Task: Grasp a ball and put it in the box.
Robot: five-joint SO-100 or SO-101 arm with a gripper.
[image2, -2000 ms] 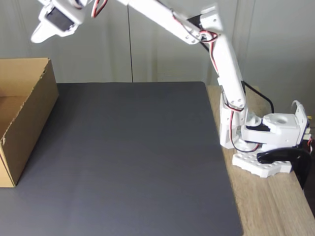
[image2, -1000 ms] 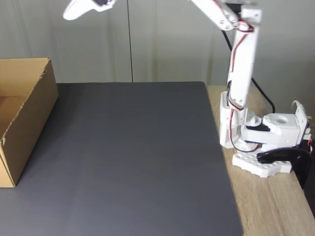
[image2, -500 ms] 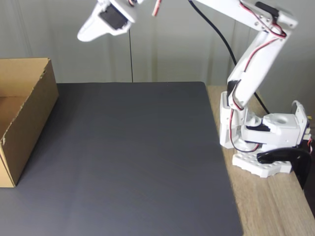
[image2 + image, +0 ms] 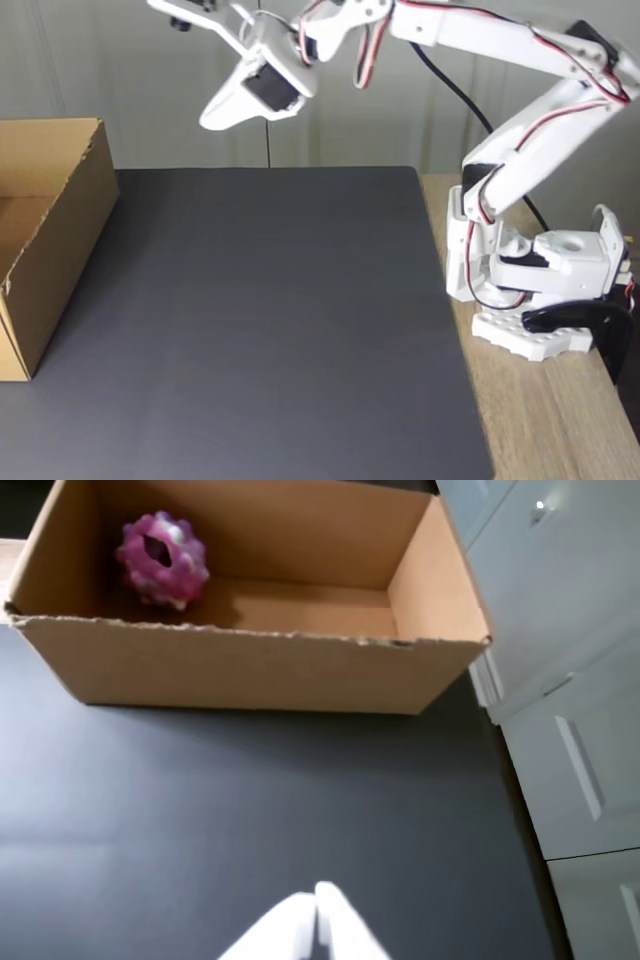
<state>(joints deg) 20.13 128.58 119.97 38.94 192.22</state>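
Observation:
In the wrist view the purple and pink bumpy ball [image 4: 161, 559] lies inside the brown cardboard box [image 4: 250, 665], in its far left corner. My white gripper [image 4: 316, 895] shows at the bottom edge with its fingertips together and nothing between them, well short of the box. From the fixed view the gripper [image 4: 212, 120] hangs high above the dark mat, to the right of the box [image 4: 55, 235] at the left edge. The ball is hidden by the box wall in the fixed view.
A dark grey mat [image 4: 260, 320] covers most of the table. The arm's white base [image 4: 535, 300] stands on the wooden tabletop [image 4: 550, 420] at the right. White cabinet doors [image 4: 570, 660] rise to the right of the box in the wrist view.
The arm has swung right, away from above the box; the gripper moved from the upper left toward the middle and came lower. The upper arm folded back toward the base.

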